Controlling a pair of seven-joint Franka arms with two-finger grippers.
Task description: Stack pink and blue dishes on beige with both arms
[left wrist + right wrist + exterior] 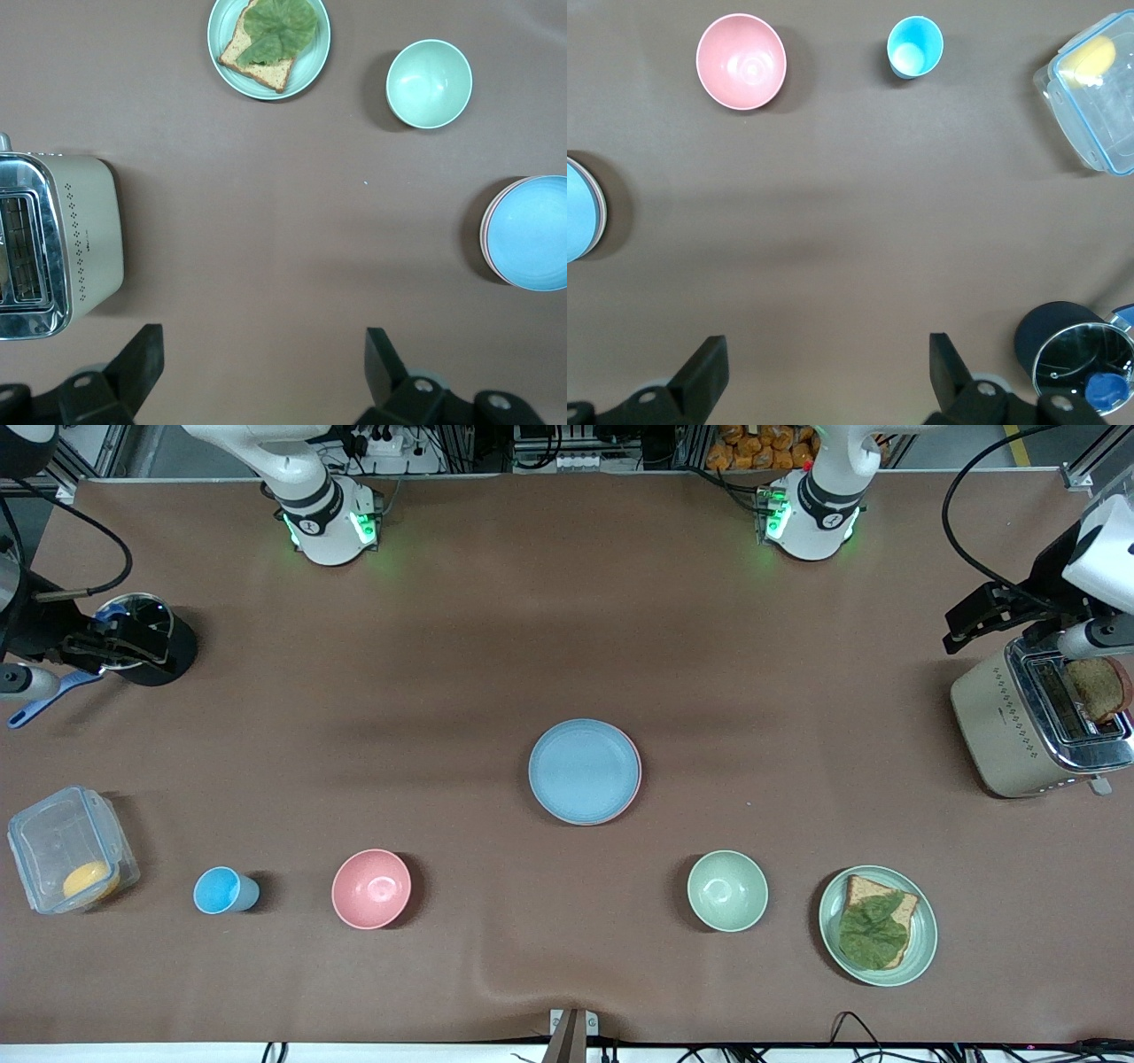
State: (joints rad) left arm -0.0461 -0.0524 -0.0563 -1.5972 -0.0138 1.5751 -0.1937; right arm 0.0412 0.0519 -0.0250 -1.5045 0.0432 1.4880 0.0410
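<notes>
**Blue plate tops stack at mid-table as both arms hang wide**

Front view: the blue plate (583, 769) lies on the pink plate (634, 778), only a pink rim showing; no beige plate can be made out beneath. The stack sits farther from the camera than the pink bowl (371, 888) and green bowl (727, 890).

Left wrist view: the left gripper (264, 370), fingers spread wide and empty, hangs over bare table beside the toaster (55, 245).

Right wrist view: the right gripper (827, 374), fingers likewise wide and empty, hangs near the black pot (1068, 352).

two bowls (371, 888), one cup (224, 890), one toaster (1032, 722).
</notes>
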